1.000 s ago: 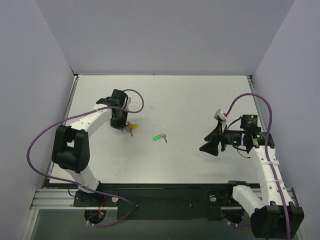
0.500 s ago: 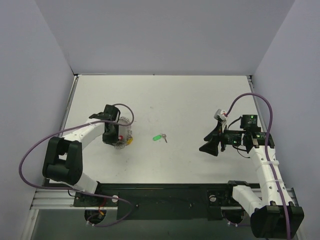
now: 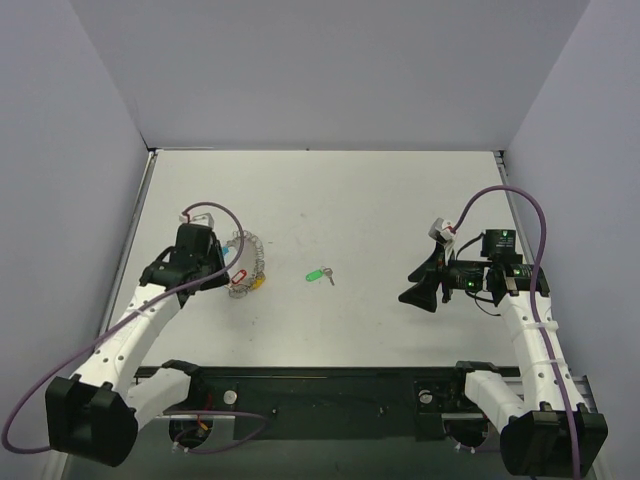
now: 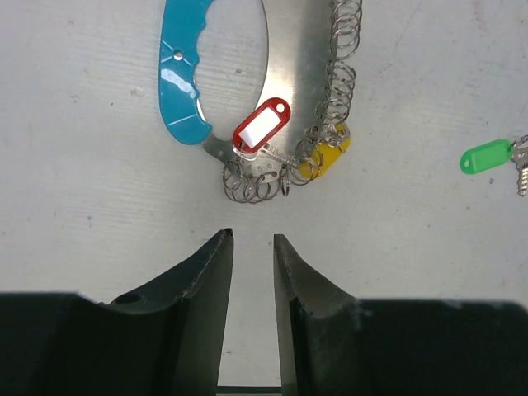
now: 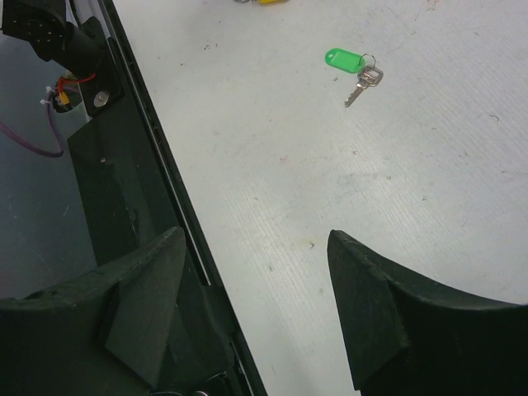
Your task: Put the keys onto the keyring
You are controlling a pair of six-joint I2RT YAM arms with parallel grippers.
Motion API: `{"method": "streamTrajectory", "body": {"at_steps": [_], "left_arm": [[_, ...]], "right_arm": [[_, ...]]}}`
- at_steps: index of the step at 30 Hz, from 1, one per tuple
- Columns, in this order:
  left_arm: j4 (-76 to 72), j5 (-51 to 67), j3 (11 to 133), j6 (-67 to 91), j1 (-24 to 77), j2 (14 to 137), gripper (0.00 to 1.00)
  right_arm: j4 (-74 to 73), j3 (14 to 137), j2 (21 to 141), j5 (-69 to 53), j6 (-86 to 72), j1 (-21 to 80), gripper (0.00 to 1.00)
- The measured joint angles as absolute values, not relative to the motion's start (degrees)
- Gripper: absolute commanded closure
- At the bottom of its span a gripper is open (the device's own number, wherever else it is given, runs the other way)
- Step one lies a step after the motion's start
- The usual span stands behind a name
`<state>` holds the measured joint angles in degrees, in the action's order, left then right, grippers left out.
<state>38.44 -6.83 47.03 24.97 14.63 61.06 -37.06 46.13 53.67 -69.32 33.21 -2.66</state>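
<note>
Silvery coiled keyring (image 4: 334,91) lies flat on counter (image 4: 82,206), just ahead of left end effector (image 4: 252,239), whose jaws are slightly parted and empty. Green-tagged key (image 5: 355,70) sits loose, well apart from the ring. Right end effector (image 5: 256,239) is wide open and empty. Suggest pinching the key by its tag, leaving its loop free.

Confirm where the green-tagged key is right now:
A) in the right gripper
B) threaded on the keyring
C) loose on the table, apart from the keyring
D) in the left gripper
C: the green-tagged key lies by itself on the table, clear of the keyring, and the left gripper and right gripper both hold nothing.
</note>
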Motion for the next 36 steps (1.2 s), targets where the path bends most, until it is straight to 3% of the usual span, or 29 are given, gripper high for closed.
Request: {"method": "streamTrajectory", "body": {"at_steps": [7, 22, 36], "left_arm": [[35.92, -5.10, 38.70, 28.34, 14.63, 63.79, 0.75], [30.06, -1.23, 40.93, 27.97, 14.63, 78.24, 0.73], [29.80, -6.55, 44.29, 25.82, 15.75, 81.34, 0.72]], "right_arm": [[-37.12, 46.13, 53.67, -69.43, 33.50, -2.66, 0.35], [-37.52, 46.13, 53.67, -69.43, 34.11, -2.66, 0.35], [-37.63, 46.13, 54.30, -69.43, 34.28, -2.66, 0.34]]}}
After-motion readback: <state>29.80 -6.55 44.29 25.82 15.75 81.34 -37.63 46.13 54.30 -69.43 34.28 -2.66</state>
